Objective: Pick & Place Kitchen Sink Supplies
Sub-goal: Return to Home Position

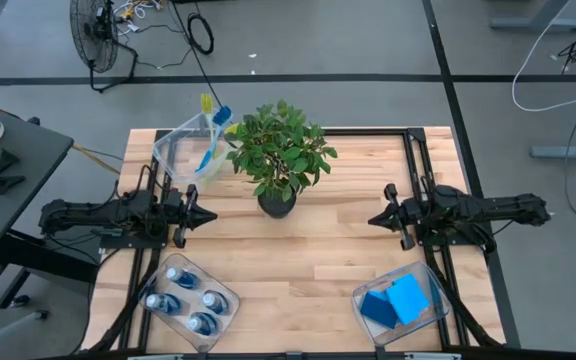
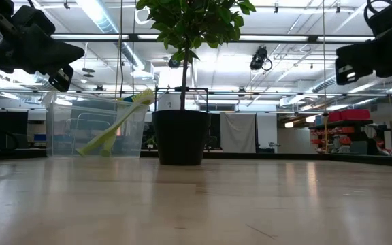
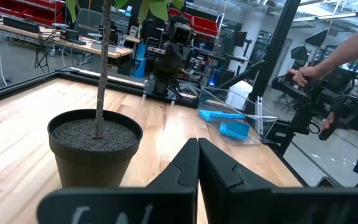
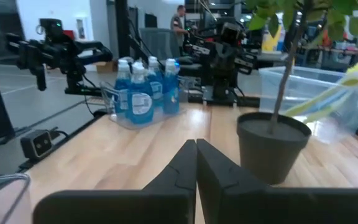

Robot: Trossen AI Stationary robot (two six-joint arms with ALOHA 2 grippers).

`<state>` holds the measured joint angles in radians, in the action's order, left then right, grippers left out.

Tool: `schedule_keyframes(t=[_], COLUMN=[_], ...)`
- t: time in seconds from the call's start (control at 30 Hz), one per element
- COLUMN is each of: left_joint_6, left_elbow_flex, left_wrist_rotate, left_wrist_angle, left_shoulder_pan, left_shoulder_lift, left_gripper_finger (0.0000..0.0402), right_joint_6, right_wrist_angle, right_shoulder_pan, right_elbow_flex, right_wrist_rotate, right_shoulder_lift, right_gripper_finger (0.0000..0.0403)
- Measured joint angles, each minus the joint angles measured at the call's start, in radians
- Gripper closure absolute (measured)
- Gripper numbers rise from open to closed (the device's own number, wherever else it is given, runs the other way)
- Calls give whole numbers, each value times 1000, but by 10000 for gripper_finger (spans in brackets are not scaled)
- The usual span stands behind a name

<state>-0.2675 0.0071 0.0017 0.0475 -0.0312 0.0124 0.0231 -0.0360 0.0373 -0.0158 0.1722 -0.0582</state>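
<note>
Brushes at 11 o'clock look light and stiff; grip mid-handle. Left gripper and right gripper are pressed together, empty.

Count, all views cross-checked:
- Blue spray bottles with pale caps: 4.
- Flat blue sponges: 2.
- Yellow-green dish brushes: 2, as far as the overlap shows.
- Clear plastic bins: 3.
- Potted plant: 1.

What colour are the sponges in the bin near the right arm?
Blue, one brighter than the other; the sponges show best in the high view.
</note>
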Motion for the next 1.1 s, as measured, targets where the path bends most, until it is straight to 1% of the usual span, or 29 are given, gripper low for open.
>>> schedule_keyframes(t=[0.27,0.63,0.83,1.1], left_joint_6=[0,0,0,0], left_elbow_flex=[0,0,0,0], left_wrist_rotate=[0,0,0,0], left_wrist_angle=[0,0,0,0], left_shoulder_pan=[0,0,0,0], left_shoulder_lift=[0,0,0,0], left_gripper_finger=[394,394,394,394], right_joint_6=[4,4,-42,-41], right_wrist_angle=[0,-1,0,0], right_shoulder_pan=[20,20,20,20], right_elbow_flex=[0,0,0,0], right_wrist_rotate=[0,0,0,0], right_shoulder_lift=[58,59,59,58], right_gripper_finger=[394,394,394,394])
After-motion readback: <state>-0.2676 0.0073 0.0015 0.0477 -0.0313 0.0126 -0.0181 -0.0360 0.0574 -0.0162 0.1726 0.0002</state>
